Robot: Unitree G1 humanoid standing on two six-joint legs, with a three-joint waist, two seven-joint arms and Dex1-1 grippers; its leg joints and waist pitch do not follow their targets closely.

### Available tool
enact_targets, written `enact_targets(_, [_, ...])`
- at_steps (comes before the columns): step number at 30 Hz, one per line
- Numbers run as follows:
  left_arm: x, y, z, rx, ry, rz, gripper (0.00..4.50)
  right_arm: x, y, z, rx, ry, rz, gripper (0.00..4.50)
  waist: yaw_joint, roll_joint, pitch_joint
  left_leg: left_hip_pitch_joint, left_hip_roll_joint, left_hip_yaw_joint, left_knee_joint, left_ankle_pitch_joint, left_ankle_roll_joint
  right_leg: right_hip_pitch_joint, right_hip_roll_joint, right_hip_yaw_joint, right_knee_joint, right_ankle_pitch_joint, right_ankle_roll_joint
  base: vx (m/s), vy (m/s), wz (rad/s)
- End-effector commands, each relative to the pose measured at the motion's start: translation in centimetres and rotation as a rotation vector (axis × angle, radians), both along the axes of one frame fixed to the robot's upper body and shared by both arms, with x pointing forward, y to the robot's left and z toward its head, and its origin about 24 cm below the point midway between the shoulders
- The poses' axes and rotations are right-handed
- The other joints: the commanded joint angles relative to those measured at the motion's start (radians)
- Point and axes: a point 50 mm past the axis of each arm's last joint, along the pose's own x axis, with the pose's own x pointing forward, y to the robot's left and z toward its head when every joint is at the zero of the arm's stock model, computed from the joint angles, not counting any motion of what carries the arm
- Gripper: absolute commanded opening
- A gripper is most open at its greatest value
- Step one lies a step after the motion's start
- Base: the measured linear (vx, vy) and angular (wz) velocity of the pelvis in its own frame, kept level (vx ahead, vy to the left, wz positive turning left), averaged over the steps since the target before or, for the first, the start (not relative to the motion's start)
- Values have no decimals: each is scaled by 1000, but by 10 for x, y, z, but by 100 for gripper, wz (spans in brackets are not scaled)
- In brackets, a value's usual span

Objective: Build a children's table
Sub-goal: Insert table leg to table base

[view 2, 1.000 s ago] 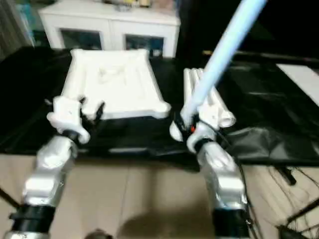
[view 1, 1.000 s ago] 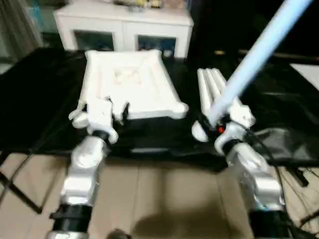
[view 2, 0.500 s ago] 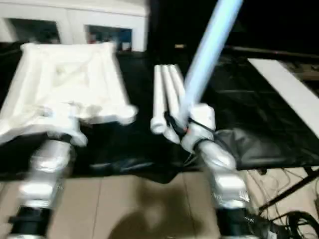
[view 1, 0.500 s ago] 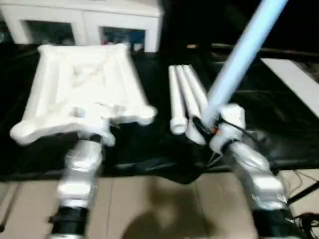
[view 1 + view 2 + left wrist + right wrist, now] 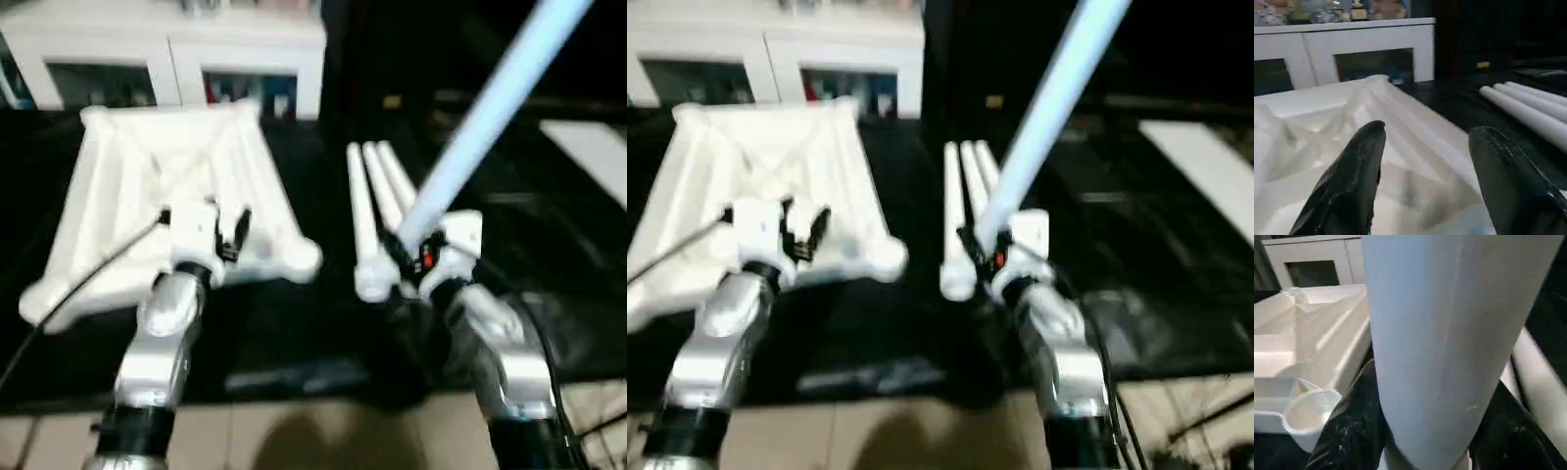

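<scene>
The white table top [image 5: 176,186] lies ribbed side up on the black-draped work table, its near right corner socket [image 5: 1305,418] open upward. My left gripper [image 5: 227,235] hovers open over the top's near edge, black fingers [image 5: 1347,191] spread with nothing between them. My right gripper [image 5: 407,257] is shut on the thick end of a white leg [image 5: 490,108], which slants up and away to the right. Three more legs [image 5: 377,211] lie side by side on the cloth just behind that gripper.
A white cabinet [image 5: 176,54] with glass doors stands behind the work table. The black cloth's front edge [image 5: 284,377] hangs over a tiled floor. A flat white panel [image 5: 1205,176] lies at the far right. A cable [image 5: 78,284] runs from my left wrist.
The head camera has shifted and tilted, moving the whole scene. My right gripper still holds the leg at the same slant, and my left gripper stays open over the top's near edge.
</scene>
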Motion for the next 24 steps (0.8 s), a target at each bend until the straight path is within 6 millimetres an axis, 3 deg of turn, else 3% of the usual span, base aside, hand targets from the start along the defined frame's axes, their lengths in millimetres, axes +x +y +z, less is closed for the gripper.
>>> enact_targets(1, [1,8,0,48,-2,46,304,-1,8,4,10,-18,19,186,19,48,-65,24,37,9,-129,319,190,72,-26,-15,-28,661,-295,-83,160,1])
enact_targets(2, [1,9,-1,75,-4,72,304,0,8,4,9,-19,17,186,-25,75,-67,126,72,-13,-124,420,459,-43,84,-85,74,102,-228,-83,160,1])
enact_targets(3, [1,9,-1,75,-4,72,304,0,8,4,9,-19,17,186,-25,79,-51,90,78,-8,-150,402,527,-35,77,-104,87,-57,-190,-47,247,-6])
enact_targets(4, [1,9,-1,81,-1,71,304,0,8,4,8,-20,17,186,-5,69,-41,65,104,1,-159,293,487,-33,65,-110,70,-112,-173,-99,208,-10])
enact_targets(5, [1,8,-1,85,-1,70,304,0,8,4,8,-21,17,186,-6,61,-39,58,121,-8,-162,231,441,-21,49,-99,51,-100,-182,-99,208,-10])
enact_targets(6, [1,8,-1,87,-3,70,304,0,8,4,8,-21,17,186,-1,60,-38,54,134,-15,-161,163,368,-5,29,-84,30,-77,-196,-123,154,2])
enact_targets(7, [1,8,-1,89,-1,69,304,1,8,5,7,-22,18,186,14,66,-31,61,173,-14,-202,-187,102,3,25,-77,12,-95,-254,-153,138,15])
enact_targets(8, [1,8,-1,92,-2,71,304,1,8,5,6,-23,19,186,5,66,-33,65,191,-23,-227,-321,27,5,39,-90,29,-117,-243,-153,138,15])
enact_targets(9, [1,8,-1,93,-1,72,304,1,8,5,5,-23,20,186,7,83,-32,66,209,-33,-266,-515,-86,-4,52,-102,65,-130,-183,-156,74,18])
enact_targets(10, [1,8,-1,95,0,73,304,2,8,5,4,-24,20,186,13,83,-28,60,228,-40,-308,-630,-140,-7,58,-105,99,-124,-139,-141,-25,14])
enact_targets(11, [1,8,-2,84,5,71,304,2,8,6,2,-26,21,186,21,84,-25,53,228,-31,-318,-674,-149,-9,63,-107,115,-132,-122,-141,-25,14])
enact_targets(12, [1,8,-2,81,6,71,304,3,8,6,2,-27,21,186,32,75,-26,50,213,-13,-313,-689,-100,7,51,-89,112,-152,-111,-127,-106,15])
enact_targets(13, [2,8,-2,73,6,67,304,3,8,7,1,-31,22,186,41,56,-32,49,182,15,-296,-640,-48,22,26,-53,65,-184,-117,-118,-171,11])
enact_targets(14, [2,6,-2,57,2,57,304,4,8,7,0,-33,22,186,43,33,-36,43,144,38,-262,-578,-42,27,4,-26,12,-247,-135,-118,-171,11])
enact_targets(15, [2,7,-2,54,6,62,304,4,7,8,-1,-35,21,186,68,-16,-29,61,39,100,-26,-258,-52,-28,-146,36,-173,-667,-134,-108,-162,-7])
enact_targets(16, [2,7,-3,57,10,71,304,5,7,8,-4,-37,19,186,87,-19,-34,-43,19,48,28,38,-17,46,-142,93,-162,-849,30,-60,-104,-29])
enact_targets(17, [2,7,-3,59,11,73,304,5,6,8,-5,-37,18,186,101,-21,-30,-57,21,54,21,66,-25,54,-140,66,-150,-842,93,-60,-104,-29])
enact_targets(18, [2,7,-3,58,8,75,304,5,6,8,-5,-37,18,186,121,-18,-34,-62,46,37,9,0,-5,59,-170,103,-130,-715,79,-65,-61,-17])
enact_targets(19, [3,8,-2,50,7,102,304,5,6,8,-6,-38,17,186,127,-7,-43,-48,60,25,6,-44,26,63,-187,112,-118,-516,-29,-113,-9,3])
enact_targets(20, [4,9,-1,49,-2,111,304,5,5,8,-7,-38,16,186,123,-7,-44,-46,62,25,-7,-36,32,72,-174,98,-114,-438,-94,-113,-9,3])
enact_targets(21, [4,9,-1,49,-2,111,304,5,5,8,-7,-38,16,186,122,12,-43,-10,76,35,-60,8,38,49,-121,54,-103,-308,-216,-110,46,11])
enact_targets(22, [4,10,-1,54,-2,124,304,5,5,8,-6,-38,16,186,94,31,-37,32,103,41,-142,23,72,21,-27,-19,-65,-189,-269,-90,87,14])
enact_targets(23, [5,12,0,59,-9,141,304,6,5,9,-4,-39,17,186,67,48,-41,73,128,35,-160,-34,83,1,13,-51,-39,-105,-286,-90,87,14])
enact_targets(24, [6,13,-1,64,15,147,304,6,5,9,-3,-39,19,186,62,53,-42,80,135,34,-166,-79,71,2,14,-55,-39,-72,-285,-74,100,10])
